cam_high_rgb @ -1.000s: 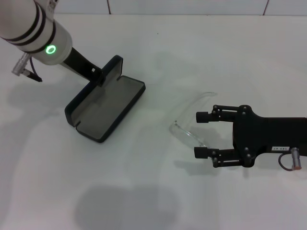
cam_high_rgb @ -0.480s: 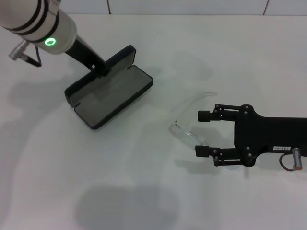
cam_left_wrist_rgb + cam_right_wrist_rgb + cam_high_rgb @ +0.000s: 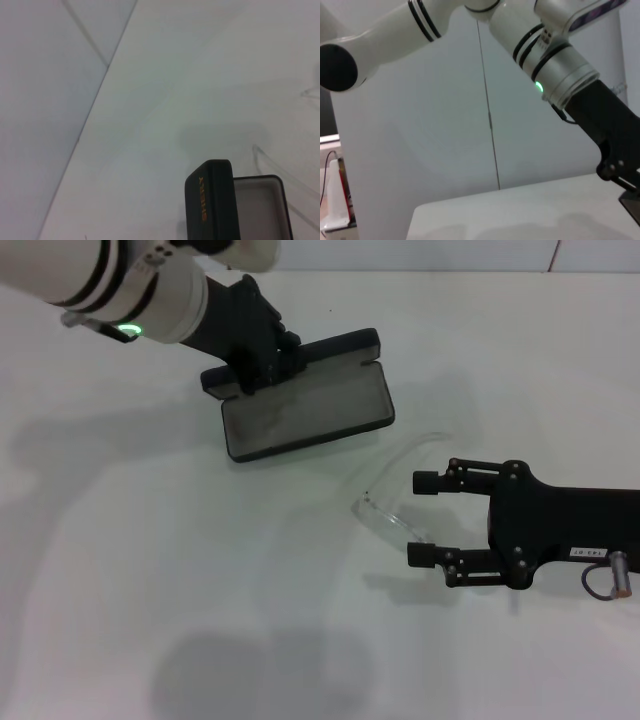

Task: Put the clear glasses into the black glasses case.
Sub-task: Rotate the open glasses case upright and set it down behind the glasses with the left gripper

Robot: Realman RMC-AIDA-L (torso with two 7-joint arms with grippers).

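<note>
The black glasses case (image 3: 305, 410) is held open above the white table, grey lining up, its lid standing along the far side. My left gripper (image 3: 262, 358) is shut on that lid near its left end. The left wrist view shows the case (image 3: 207, 200) from close up, with orange lettering on its outside and the lining beside it. The clear glasses (image 3: 388, 518) rest on the table to the right of the case and nearer to me, and they appear faintly in the left wrist view (image 3: 280, 175). My right gripper (image 3: 422, 520) is open, well above the table, its fingertips higher than the glasses.
The white table (image 3: 200, 590) ends at a pale tiled wall behind the case. In the right wrist view my left arm (image 3: 555, 65) reaches down over the table in front of a white wall.
My left gripper has swung the open case to the right and farther back, turning it so its long side faces me. The right gripper and the glasses stayed put.
</note>
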